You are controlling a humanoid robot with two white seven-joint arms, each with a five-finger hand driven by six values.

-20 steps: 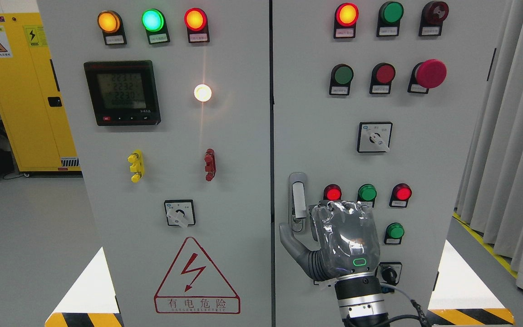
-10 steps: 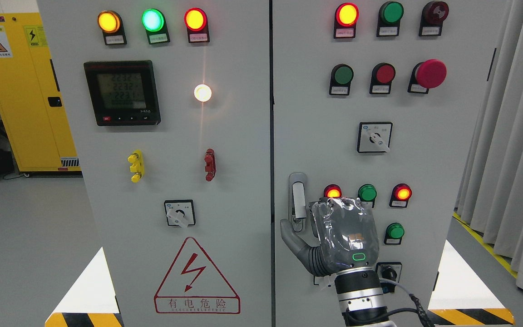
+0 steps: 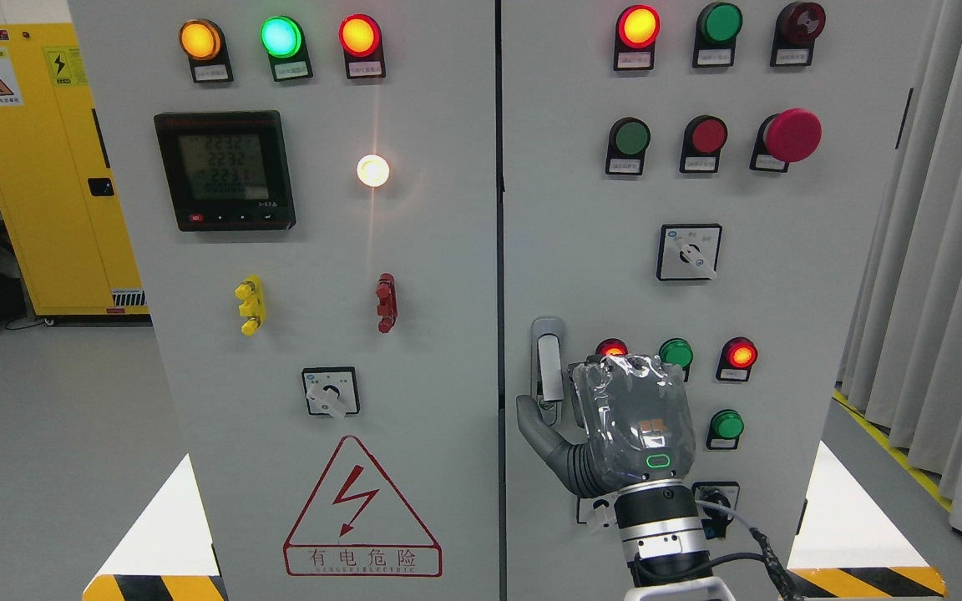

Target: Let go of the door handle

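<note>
The grey door handle (image 3: 548, 361) stands upright on the left edge of the right cabinet door (image 3: 581, 234). It shows in full, with nothing wrapped around it. My right hand (image 3: 591, 394) is just right of it, its back toward the camera, rising from the bottom edge. The thumb (image 3: 534, 420) is spread out to the left, with its tip by the handle's lower end. The other fingers point at the panel and are hidden behind the back of the hand. The hand holds nothing. My left hand does not show.
Lit red lamps (image 3: 738, 355), green buttons (image 3: 727, 424) and a rotary switch (image 3: 719, 501) crowd the door around the hand. The left door (image 3: 448, 334) carries a meter (image 3: 225, 170) and a hazard triangle (image 3: 362, 509). A curtain (image 3: 940, 292) hangs at the right, and a yellow cabinet (image 3: 38, 167) stands at the far left.
My right hand has risen a little along the door and now covers part of the lower left red lamp. The handle has not moved.
</note>
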